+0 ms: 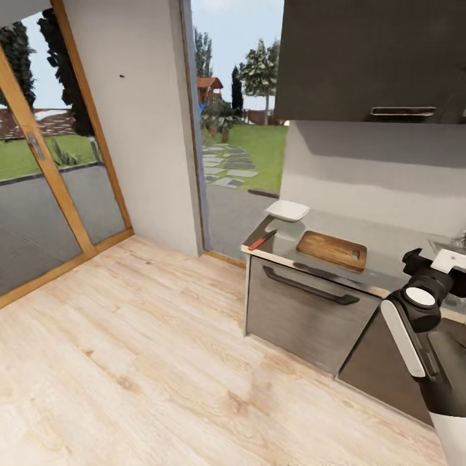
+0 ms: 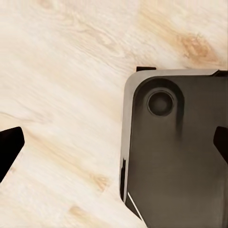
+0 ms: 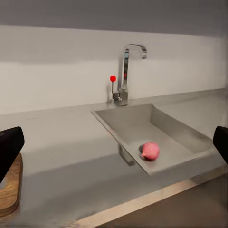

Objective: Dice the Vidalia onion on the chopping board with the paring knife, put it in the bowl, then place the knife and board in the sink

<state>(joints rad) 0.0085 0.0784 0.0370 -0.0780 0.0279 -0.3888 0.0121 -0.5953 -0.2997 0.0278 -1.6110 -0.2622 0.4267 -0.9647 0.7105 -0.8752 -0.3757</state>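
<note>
From the head camera I see the end of the counter (image 1: 304, 257), a glossy grey top over dark cabinets with a long drawer handle. On it lies the chopping board (image 1: 332, 250), flat, its handle slot toward the right end. Near the counter's left corner sits the white bowl (image 1: 287, 210), and just in front of it the paring knife (image 1: 263, 240), red handle toward the counter's edge. Board, bowl and knife lie apart from one another. My right arm (image 1: 421, 310) rises at the lower right of this view; its hand I cannot make out here. The light wood floor (image 1: 129, 362) spreads across the lower left, with a glass door and a garden beyond.

On the left wrist camera, the left hand (image 2: 114, 142) hangs over the floor with its two dark fingertips (image 2: 9, 147) far apart, so it is open and holds nothing. Below it is a dark, rounded corner of the robot's base (image 2: 175, 152).

On the right wrist camera, the right hand (image 3: 114, 145) is likewise spread wide and empty, fingertips (image 3: 9, 147) at either edge of the picture. It looks at the sink (image 3: 142, 121), where the pinkish Vidalia onion (image 3: 150, 150) rests on the basin's bottom near the front wall. The tap (image 3: 126, 71) stands behind the basin, its red-tipped lever (image 3: 113, 79) beside it. A corner of the board shows at one edge, on the counter beside the sink.
</note>
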